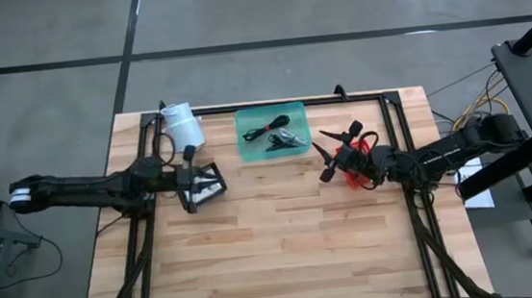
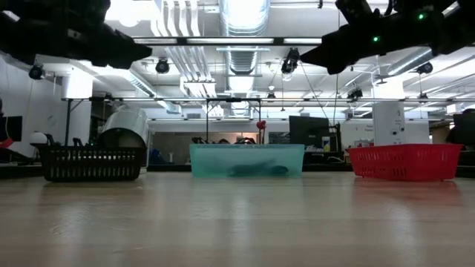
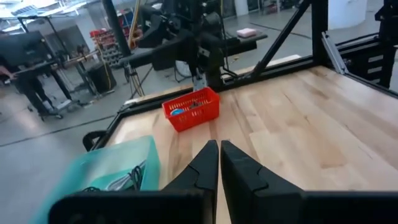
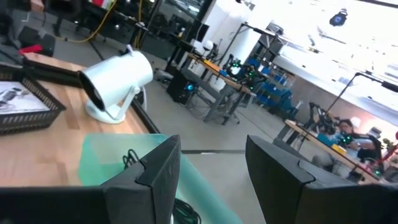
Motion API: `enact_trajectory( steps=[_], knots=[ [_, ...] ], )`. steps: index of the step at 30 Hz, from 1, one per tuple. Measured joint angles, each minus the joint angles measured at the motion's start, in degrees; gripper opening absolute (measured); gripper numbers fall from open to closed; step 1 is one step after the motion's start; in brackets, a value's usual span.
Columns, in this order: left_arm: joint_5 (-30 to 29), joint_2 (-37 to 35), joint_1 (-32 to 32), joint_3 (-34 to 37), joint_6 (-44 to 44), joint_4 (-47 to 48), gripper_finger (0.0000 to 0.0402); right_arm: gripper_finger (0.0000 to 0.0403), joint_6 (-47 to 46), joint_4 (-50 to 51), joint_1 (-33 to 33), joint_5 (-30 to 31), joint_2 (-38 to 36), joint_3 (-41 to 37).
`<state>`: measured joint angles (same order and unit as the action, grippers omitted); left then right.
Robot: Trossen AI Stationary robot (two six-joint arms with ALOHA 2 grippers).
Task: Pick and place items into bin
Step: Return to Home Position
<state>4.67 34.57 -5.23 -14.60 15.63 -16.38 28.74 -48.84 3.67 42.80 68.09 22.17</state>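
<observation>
The teal bin (image 1: pixel 245 149) sits at the middle of the tabletop's (image 1: pixel 285 253) far edge. In it lies the thin black cable (image 1: pixel 266 128), bundled, its long axis running roughly along that far edge with a slight slant. Another bundled black cable and a white one lie just beside it, nearer the bin's right wall.

The black bin (image 1: pixel 212 169) stands in the far half of the tabletop toward the left edge, turned cornerwise to the edges. A flat white packet (image 1: pixel 208 186) with black print lies flat inside; which way its long axis points cannot be told.

The left arm (image 1: pixel 86 189) reaches in from the left edge, and the left jaws hang over the black bin's middle and right side, pressed together with nothing between them, pointing toward the right edge.

The red bin (image 1: pixel 357 177) sits toward the right edge, under the right arm (image 1: pixel 440 153). The right jaws hang above the red bin's left side, spread apart and empty, pointing toward the far left corner.

A white hollow cylinder on a stand rests near that far left corner, beyond the black bin.
</observation>
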Motion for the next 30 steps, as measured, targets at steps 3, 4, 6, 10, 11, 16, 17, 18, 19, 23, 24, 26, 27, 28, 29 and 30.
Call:
enact_trajectory(
  steps=[3, 4, 6, 10, 11, 16, 17, 18, 19, 23, 24, 26, 27, 28, 29, 30],
  knots=[
    [0.58, -2.01, 0.00, 2.01, -0.01, -0.35, 0.0001, 0.0169, 0.02, -1.15, -0.64, -0.02, 0.72, 0.00],
    [1.01, -2.67, 0.00, 2.81, -0.06, -0.73, 0.0001, 0.0169, -0.01, -1.20, -0.81, -0.01, 0.77, 0.00],
    [1.48, -3.86, 0.00, 4.24, -0.08, -2.10, 0.0001, 0.0169, -0.03, -1.16, -1.14, 0.00, 0.75, 0.00],
    [1.70, -5.95, 0.00, 7.12, 0.13, -6.34, 0.0001, 0.0169, -0.07, -1.21, -1.34, 0.03, 0.75, 0.00],
    [1.69, -6.39, 0.00, 7.87, 0.47, -7.20, 0.0001, 0.0169, -0.07, -1.19, -1.34, 0.04, 0.75, 0.00],
    [1.66, -8.98, 0.00, 10.57, 1.25, -6.99, 0.0001, 0.0169, -0.23, -1.07, -1.32, 0.05, 0.75, 0.00],
    [1.65, -9.46, 0.00, 11.15, 1.23, -7.04, 0.0001, 0.0169, -0.46, -0.97, -1.32, 0.07, 0.75, 0.00],
    [1.64, -10.03, 0.00, 11.86, 1.17, -6.90, 0.0001, 0.0169, -0.76, -0.84, -1.32, 0.09, 0.75, 0.00],
    [1.60, -10.71, 0.00, 12.53, 0.92, -6.55, 0.0001, 0.0169, -1.16, -0.77, -1.32, 0.15, 0.75, 0.00],
    [0.78, -14.31, 0.00, 13.71, -0.30, -3.45, 0.0001, 0.0169, -1.44, -0.69, -1.32, 0.22, 0.73, -0.01],
    [0.28, -15.19, 0.00, 13.97, -0.90, -2.67, 0.0001, 0.0169, -1.76, -0.67, -1.31, 0.22, 0.73, -0.04],
    [-1.99, -17.05, 0.04, 14.08, -2.11, -1.70, 0.0001, 0.0169, -2.62, -0.27, -1.32, 0.22, 0.67, -0.20],
    [-2.71, -18.03, 0.04, 14.08, -2.30, -0.73, 0.0000, 0.0169, -2.82, 0.28, -1.32, 0.22, 0.67, -0.20],
    [-3.46, -19.03, 0.04, 14.08, -2.72, 0.77, 0.0000, 0.0169, -2.85, 0.80, -1.32, 0.22, 0.67, -0.25],
    [-3.78, -20.00, 0.04, 14.08, -2.86, 1.67, 0.0000, 0.0169, -2.86, 1.27, -1.32, 0.22, 0.67, -0.31],
    [-3.78, -20.98, 0.04, 14.10, -2.84, 2.48, 0.0000, 0.0169, -3.06, 1.79, -1.31, 0.21, 0.67, -0.36]
  ],
)
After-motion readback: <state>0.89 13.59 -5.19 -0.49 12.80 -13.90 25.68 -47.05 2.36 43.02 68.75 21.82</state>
